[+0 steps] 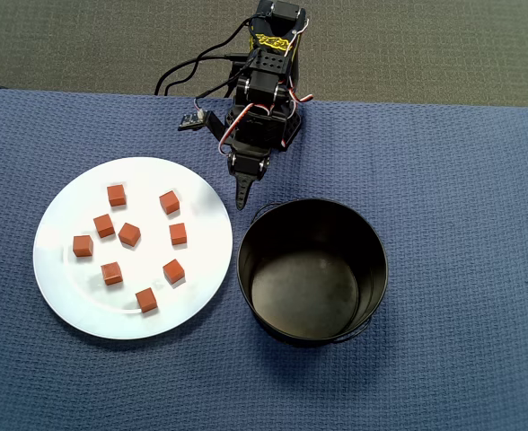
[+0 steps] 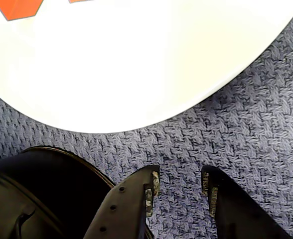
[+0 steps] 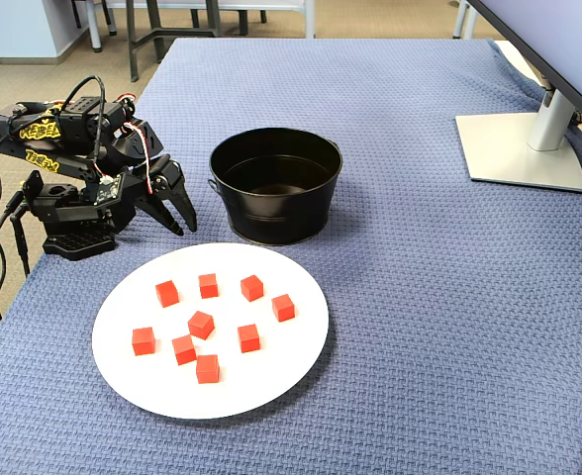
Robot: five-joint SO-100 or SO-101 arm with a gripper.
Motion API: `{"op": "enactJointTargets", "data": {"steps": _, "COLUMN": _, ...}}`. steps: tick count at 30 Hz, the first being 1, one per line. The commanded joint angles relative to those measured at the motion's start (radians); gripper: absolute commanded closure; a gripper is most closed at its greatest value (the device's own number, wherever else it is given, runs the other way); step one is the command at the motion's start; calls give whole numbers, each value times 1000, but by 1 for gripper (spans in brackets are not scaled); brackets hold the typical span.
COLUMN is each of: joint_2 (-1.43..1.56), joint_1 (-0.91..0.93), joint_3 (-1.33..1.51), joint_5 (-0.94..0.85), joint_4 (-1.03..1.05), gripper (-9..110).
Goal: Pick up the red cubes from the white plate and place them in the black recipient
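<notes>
Bright, even light — wrist view's plate (image 2: 136,59) overexposed.

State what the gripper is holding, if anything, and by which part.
Nothing is held. The gripper is open and empty above the blue cloth, between the white plate and the black pot.

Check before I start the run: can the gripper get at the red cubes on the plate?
Probably yes: the gripper hangs empty beside the white plate, and the red cubes lie uncovered, spaced apart.
</notes>
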Motion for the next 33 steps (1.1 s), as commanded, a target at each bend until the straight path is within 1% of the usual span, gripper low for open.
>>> {"op": "enactJointTargets", "data": {"steps": 1, "joint_2": -9, "joint_1": -6, "joint_3": -18, "joint_5": -130, "joint_4": -107, "gripper": 101}}
{"op": "enactJointTargets", "data": {"steps": 13, "joint_2": -12, "joint_1": 2, "joint_3": -18, "joint_5": -135, "joint_4": -155, "gripper": 101}}
{"op": "enactJointTargets", "data": {"steps": 21, "joint_2": -14, "joint_1": 2, "joint_3": -17, "joint_5": -167, "joint_4": -123, "gripper": 101}}
{"op": "enactJointTargets", "data": {"steps": 23, "joint_2": -18, "joint_1": 8, "joint_3": -40, "joint_5": -244, "joint_4": -94, "gripper": 101}}
{"op": "enactJointTargets", "data": {"steps": 26, "joint_2": -20, "joint_1": 20, "joint_3": -140, "joint_5": -446, "joint_4": 17, "gripper": 101}}
{"op": "enactJointTargets", "data": {"steps": 29, "joint_2": -44, "joint_1": 49, "joint_3": -258, "joint_5": -586, "joint_4": 112, "gripper": 90}}
{"op": "enactJointTargets", "data": {"steps": 31, "joint_2": -60, "joint_1": 74, "joint_3": -327, "joint_5": -652, "joint_4": 176, "gripper": 87}}
{"op": "enactJointTargets", "data": {"steps": 33, "joint_2": -80, "joint_1": 104, "joint_3": -374, "joint_5": -761, "joint_4": 218, "gripper": 85}}
